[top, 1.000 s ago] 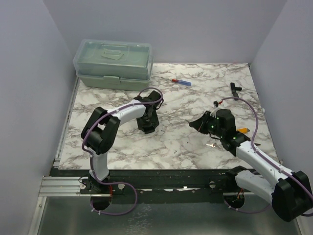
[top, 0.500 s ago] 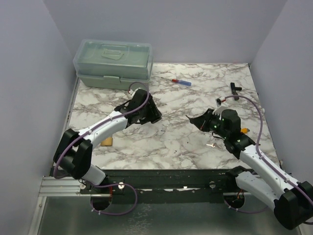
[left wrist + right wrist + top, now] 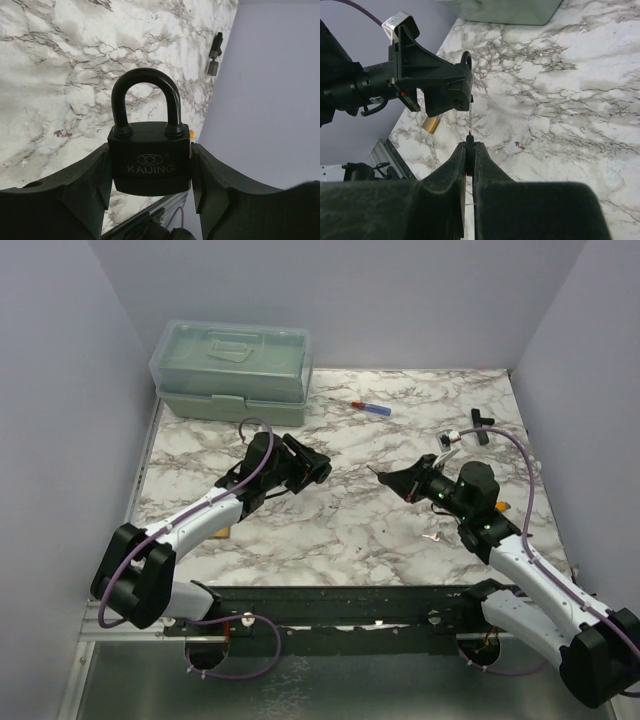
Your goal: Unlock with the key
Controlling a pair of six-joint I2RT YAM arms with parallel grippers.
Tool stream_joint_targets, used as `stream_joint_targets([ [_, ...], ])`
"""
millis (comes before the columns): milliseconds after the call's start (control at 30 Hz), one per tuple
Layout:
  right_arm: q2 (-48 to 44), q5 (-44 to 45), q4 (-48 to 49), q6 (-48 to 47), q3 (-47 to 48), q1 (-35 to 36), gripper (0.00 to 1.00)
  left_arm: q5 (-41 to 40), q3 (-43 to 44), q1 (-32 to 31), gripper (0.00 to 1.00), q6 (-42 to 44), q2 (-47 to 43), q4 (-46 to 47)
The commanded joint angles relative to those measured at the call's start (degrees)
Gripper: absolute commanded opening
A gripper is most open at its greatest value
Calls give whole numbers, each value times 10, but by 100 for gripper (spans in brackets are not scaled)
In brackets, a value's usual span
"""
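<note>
Above the middle of the marble table, the left gripper clamps the body of the black padlock between its two fingers, while the right gripper, facing it and apart, is pinched tightly on the thin key, whose blade points towards the lock.

The work surface is a table top finished in a white marble pattern with grey-brown veining. Plain pale lavender walls enclose it on three sides: back wall, left wall, right wall. A black strip runs along the near edge. At its left end sits a slotted aluminium rail. Below lies a dull grey metal sheet. Lighting is even and diffuse; shadows are soft.
</note>
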Motion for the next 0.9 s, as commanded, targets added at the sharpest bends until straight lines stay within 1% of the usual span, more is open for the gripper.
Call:
stream_joint_targets([
  [0,15,-36,50,11,-6,7,0,38,-7,9,0,-68,-30,58],
  [233,26,-13,55,16,-3,45,0,72,-18,21,0,-97,-40,46],
  [333,29,20,55,16,-2,78,0,121,-2,36,0,-85,-28,12],
  [467,26,86,49,10,-4,130,0,199,3,60,0,-76,-18,-13],
  [533,30,111,49,11,-6,154,0,224,8,66,0,-67,-17,-29],
  [767,43,164,46,29,-9,216,0,318,17,75,0,-47,-4,-50],
  [867,54,180,41,32,-4,232,0,336,18,75,0,-38,-5,-54],
])
